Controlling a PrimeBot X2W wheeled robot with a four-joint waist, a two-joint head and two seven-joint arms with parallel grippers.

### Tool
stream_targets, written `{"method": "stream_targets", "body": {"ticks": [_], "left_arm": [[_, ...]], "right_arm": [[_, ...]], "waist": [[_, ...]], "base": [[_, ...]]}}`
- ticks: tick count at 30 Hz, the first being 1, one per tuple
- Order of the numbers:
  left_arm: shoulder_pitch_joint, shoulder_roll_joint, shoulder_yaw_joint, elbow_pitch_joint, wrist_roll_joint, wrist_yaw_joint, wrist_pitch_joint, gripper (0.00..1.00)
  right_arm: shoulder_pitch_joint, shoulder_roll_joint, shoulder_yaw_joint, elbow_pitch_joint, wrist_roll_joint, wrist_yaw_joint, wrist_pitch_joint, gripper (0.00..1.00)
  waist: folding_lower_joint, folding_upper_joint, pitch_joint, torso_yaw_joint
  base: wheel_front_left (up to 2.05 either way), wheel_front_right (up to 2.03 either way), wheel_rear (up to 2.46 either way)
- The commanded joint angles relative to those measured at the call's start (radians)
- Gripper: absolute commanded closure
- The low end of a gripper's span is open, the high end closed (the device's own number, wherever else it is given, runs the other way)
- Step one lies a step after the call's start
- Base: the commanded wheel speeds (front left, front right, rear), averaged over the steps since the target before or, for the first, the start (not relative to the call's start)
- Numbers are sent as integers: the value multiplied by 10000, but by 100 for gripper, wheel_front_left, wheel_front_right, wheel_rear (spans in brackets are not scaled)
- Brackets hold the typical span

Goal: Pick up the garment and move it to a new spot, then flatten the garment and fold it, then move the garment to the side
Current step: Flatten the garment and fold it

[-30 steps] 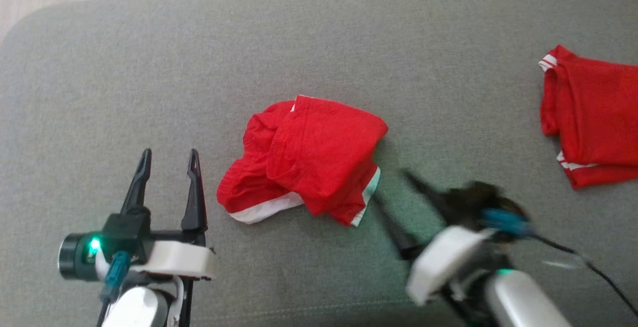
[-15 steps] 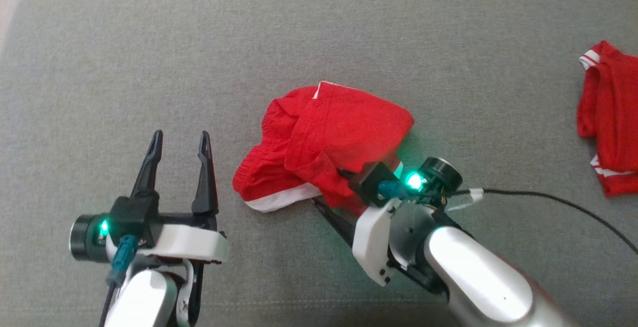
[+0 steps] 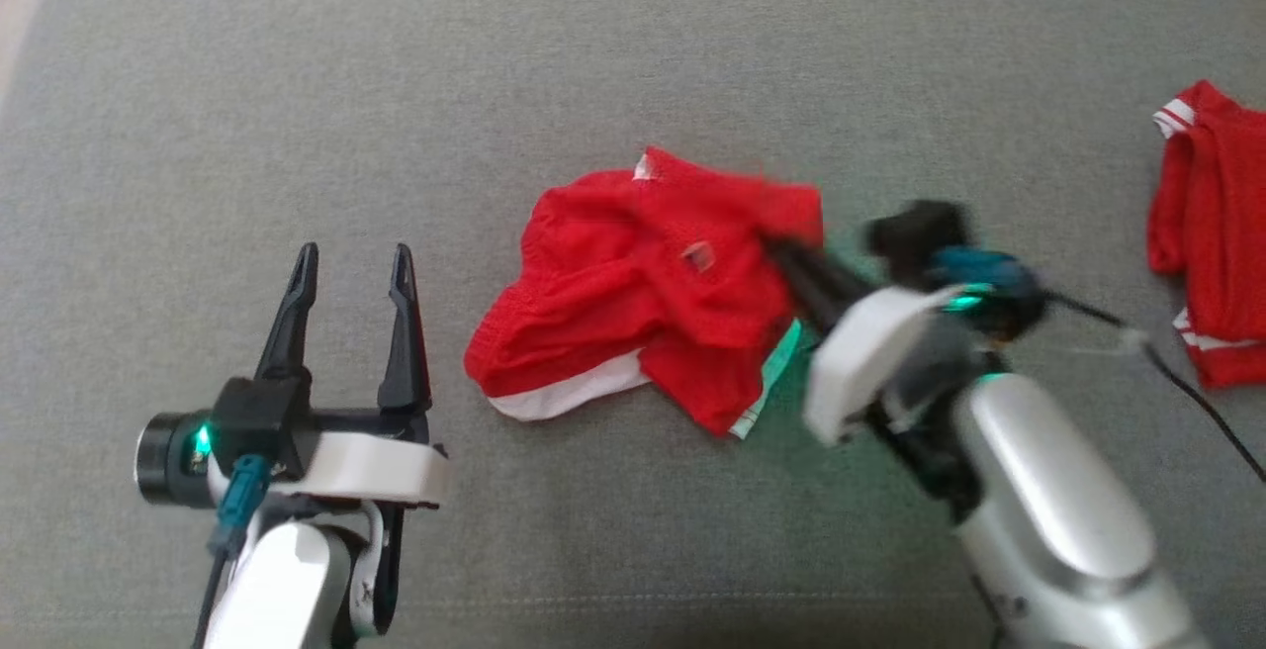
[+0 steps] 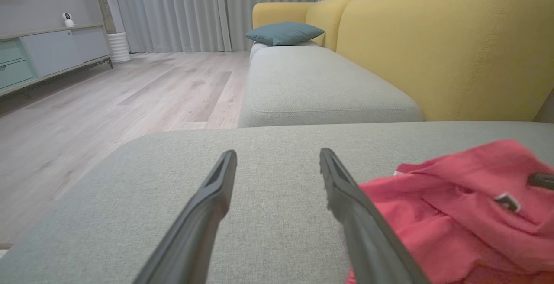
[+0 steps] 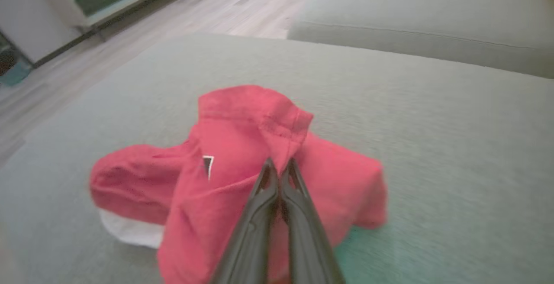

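The garment (image 3: 653,293) is a crumpled red piece with white trim, lying mid-cushion on the grey sofa seat (image 3: 593,65). My right gripper (image 3: 781,251) is shut on the garment's right edge, pinching a fold of red cloth. The right wrist view shows its two fingers pressed together at the garment (image 5: 242,145), tips at the right gripper (image 5: 279,165). My left gripper (image 3: 349,263) stands open to the left of the garment, apart from it, with nothing between its fingers. In the left wrist view the left gripper (image 4: 277,158) points over bare cushion, the garment (image 4: 467,206) at its right.
A second red garment (image 3: 1207,233) with white stripes lies at the far right of the cushion. A black cable (image 3: 1177,377) trails from my right wrist. A yellow sofa back (image 4: 441,46), another grey cushion (image 4: 320,85) and wooden floor (image 4: 108,98) lie beyond.
My right gripper came in from the lower right, shut on the garment's right edge, and pulled that edge up and right. The camera tilted slightly. My left gripper stayed put.
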Motion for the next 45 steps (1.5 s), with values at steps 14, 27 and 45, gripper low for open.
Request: {"method": "stream_targets", "body": {"ticks": [14, 27, 45], "left_arm": [[-424, -1, 440, -230, 348, -304, -122, 0], [-305, -17, 552, -157, 410, -365, -122, 0], [495, 112, 602, -29, 266, -351, -121, 0]], "right_arm": [[454, 623, -4699, 885, 3093, 35, -1072, 0], [1126, -460, -3727, 561, 1844, 35, -3377, 0], [3766, -219, -3276, -3273, -408, 35, -3134, 0]], "waist": [[0, -1, 230, -373], [0, -1, 63, -610], [0, -1, -761, -830]], "base": [[0, 0, 0], [0, 0, 0], [0, 0, 0]]}}
